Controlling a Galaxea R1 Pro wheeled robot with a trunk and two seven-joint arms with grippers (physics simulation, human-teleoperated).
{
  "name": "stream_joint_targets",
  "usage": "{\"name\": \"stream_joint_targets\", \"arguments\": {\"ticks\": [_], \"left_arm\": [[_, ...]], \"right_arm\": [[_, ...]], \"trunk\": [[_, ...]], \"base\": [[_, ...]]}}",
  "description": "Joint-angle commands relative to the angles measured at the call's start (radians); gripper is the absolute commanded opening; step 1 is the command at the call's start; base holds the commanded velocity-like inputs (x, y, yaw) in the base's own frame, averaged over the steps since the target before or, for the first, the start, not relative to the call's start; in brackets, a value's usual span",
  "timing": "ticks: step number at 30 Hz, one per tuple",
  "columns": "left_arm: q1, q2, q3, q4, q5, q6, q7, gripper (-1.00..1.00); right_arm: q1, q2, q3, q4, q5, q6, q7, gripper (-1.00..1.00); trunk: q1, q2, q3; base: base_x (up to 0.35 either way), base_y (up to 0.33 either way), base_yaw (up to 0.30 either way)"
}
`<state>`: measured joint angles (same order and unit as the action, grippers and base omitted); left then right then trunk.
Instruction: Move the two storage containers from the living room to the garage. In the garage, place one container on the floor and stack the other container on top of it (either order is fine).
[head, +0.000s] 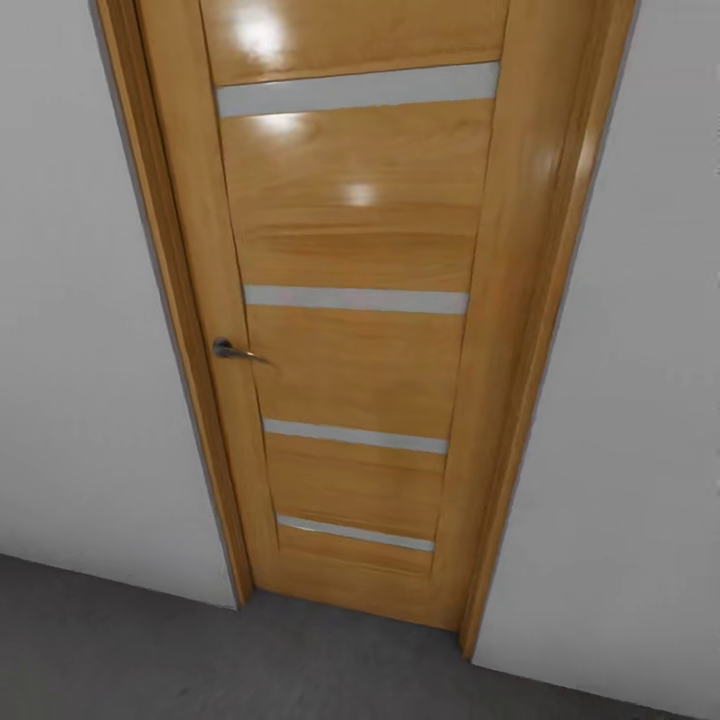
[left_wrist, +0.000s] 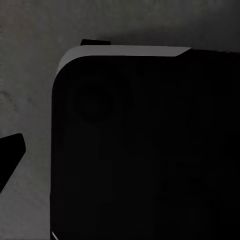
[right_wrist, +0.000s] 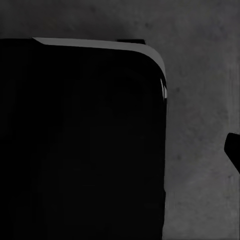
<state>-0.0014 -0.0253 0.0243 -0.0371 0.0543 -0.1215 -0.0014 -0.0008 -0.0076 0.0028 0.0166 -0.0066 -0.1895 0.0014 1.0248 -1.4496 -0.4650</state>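
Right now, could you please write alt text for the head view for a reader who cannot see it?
A closed wooden door with four narrow frosted glass strips and a metal lever handle on its left side, set in a plain white wall, seen from above. Dark grey floor runs along the bottom.

The wooden door (head: 350, 330) runs off the head view at twelve o'clock, so its top and the upper part of its frame are cut away. The white wall (head: 70, 330) either side is cropped at nine and three o'clock. The dark grey floor (head: 150, 660) slips off at six. In the left wrist view a black rounded body (left_wrist: 145, 150) hides most of the floor and is cut off at three and six o'clock; a dark tip (left_wrist: 10, 152) at nine o'clock is too cropped to identify. The right wrist view has a like black mass (right_wrist: 80, 145), cropped at nine and six.
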Motion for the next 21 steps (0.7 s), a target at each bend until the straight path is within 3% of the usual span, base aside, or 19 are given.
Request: {"name": "stream_joint_targets", "arguments": {"ticks": [1,9,21], "left_arm": [[0.0,0.0,0.002,0.0,0.006,-0.003,-0.001,1.0],[0.0,0.0,0.002,0.0,0.005,-0.003,-0.001,1.0],[0.0,0.001,0.002,0.0,0.007,-0.003,0.0,1.0]], "right_arm": [[-0.001,0.0,0.0,0.002,0.0,-0.005,0.0,1.0],[-0.001,0.0,0.0,0.002,0.005,-0.005,0.0,1.0],[-0.001,0.0,0.002,0.002,0.008,-0.004,0.0,1.0]], "trunk": [[0.0,0.0,-0.001],[0.0,0.0,-0.001],[0.0,0.0,-0.001]], "base": [[0.124,0.222,-0.243],[0.15,0.264,-0.227],[0.153,0.255,-0.019]]}}
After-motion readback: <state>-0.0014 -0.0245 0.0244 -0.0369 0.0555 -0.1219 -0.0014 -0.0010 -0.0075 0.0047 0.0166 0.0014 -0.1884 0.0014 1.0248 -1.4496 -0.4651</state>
